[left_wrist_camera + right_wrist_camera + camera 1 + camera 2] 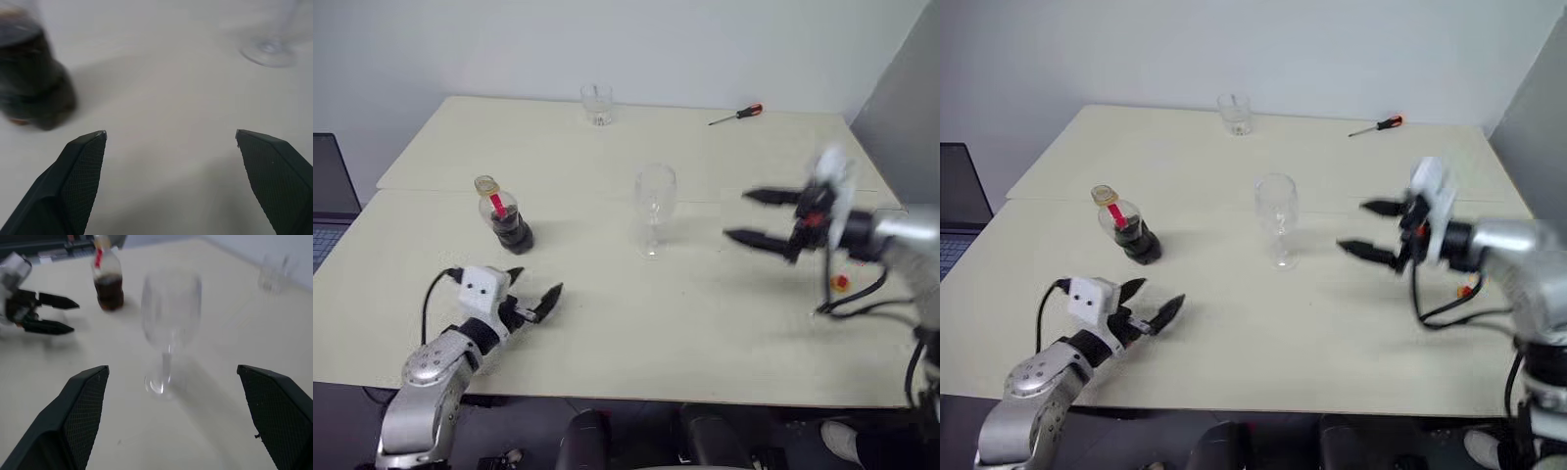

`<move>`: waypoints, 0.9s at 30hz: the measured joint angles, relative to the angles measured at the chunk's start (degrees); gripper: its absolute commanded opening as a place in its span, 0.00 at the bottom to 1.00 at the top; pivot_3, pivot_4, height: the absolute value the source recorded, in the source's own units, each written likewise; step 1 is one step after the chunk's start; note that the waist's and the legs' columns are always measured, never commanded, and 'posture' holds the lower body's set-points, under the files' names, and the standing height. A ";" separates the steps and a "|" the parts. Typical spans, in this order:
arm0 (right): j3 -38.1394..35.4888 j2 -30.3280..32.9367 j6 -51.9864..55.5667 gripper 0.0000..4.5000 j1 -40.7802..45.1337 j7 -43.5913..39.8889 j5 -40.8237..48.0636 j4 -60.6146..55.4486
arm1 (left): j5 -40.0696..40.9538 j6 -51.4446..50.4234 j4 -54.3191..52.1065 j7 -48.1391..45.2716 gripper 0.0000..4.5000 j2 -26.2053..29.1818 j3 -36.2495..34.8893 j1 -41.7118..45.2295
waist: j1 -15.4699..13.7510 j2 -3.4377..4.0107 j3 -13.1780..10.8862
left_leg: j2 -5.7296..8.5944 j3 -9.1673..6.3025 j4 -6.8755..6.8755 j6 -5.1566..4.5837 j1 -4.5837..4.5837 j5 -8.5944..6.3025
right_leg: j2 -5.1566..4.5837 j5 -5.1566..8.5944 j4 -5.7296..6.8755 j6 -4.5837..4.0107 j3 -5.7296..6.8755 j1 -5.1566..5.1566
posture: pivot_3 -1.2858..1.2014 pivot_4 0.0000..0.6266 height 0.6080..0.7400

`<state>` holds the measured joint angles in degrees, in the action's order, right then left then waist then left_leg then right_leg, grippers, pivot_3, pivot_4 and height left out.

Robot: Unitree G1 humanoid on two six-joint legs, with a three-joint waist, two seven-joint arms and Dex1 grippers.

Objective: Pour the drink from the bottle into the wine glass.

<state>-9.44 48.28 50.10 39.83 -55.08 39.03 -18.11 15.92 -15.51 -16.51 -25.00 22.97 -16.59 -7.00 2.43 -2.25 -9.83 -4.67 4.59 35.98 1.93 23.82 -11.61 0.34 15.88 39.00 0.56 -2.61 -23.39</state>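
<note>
Pale tabletop (636,333) seen from the robot's head, with the task objects set out across its middle. The bottle (503,213) stands upright left of centre, its cap off and the drink (512,231), a dark cola-coloured liquid, filling only its lower part. The wine glass (654,209) stands upright near the centre, well apart from the bottle, and appears empty; no gripper touches it. The left gripper (532,292) hangs low over the near left part of the table, just on the near side of the bottle, its two black fingers spread wide and holding nothing. The right gripper (751,217) is raised above the table to the right of the wine glass and points toward it, fingers likewise spread wide and empty; in the right wrist view the glass stands between them but farther off. At the far edge stand a short clear tumbler (597,104) and, to its right, a red-handled screwdriver (737,115).
</note>
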 measured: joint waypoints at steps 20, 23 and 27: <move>17.54 -7.80 2.66 1.00 13.42 0.18 -0.29 -1.98 | -6.70 8.06 12.87 9.36 1.00 0.29 -1.68 13.58 | -0.75 -0.22 0.14 | -0.02 0.04 0.10 0.01 0.94 0.01 | 0.05 -0.07 0.04 -0.13 0.20 -0.72 | 0.52 0.24 1.00; 17.54 -7.91 2.81 1.00 13.42 0.20 -0.20 -2.60 | -5.89 7.37 14.11 8.33 1.00 0.42 -1.55 14.61 | -0.74 -0.22 0.13 | -0.02 0.06 0.09 0.01 0.94 0.01 | 0.06 -0.07 0.05 -0.13 0.24 -0.72 | 0.52 0.24 1.00; 17.54 -8.63 3.12 1.00 13.42 0.47 0.12 -3.45 | -5.71 7.28 17.56 6.55 1.00 0.70 -0.48 17.33 | -0.77 -0.22 0.14 | -0.05 0.00 0.10 0.01 0.93 0.01 | 0.15 -0.07 0.10 -0.14 0.29 -0.71 | 0.52 0.24 1.00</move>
<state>8.10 39.64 53.22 53.25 -54.60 39.15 -21.56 10.20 -8.23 1.05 -18.45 23.67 -17.07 10.33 1.66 -2.47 -9.69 -4.72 4.59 36.08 1.94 24.74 -11.60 0.50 15.81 39.09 0.42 -2.32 -24.10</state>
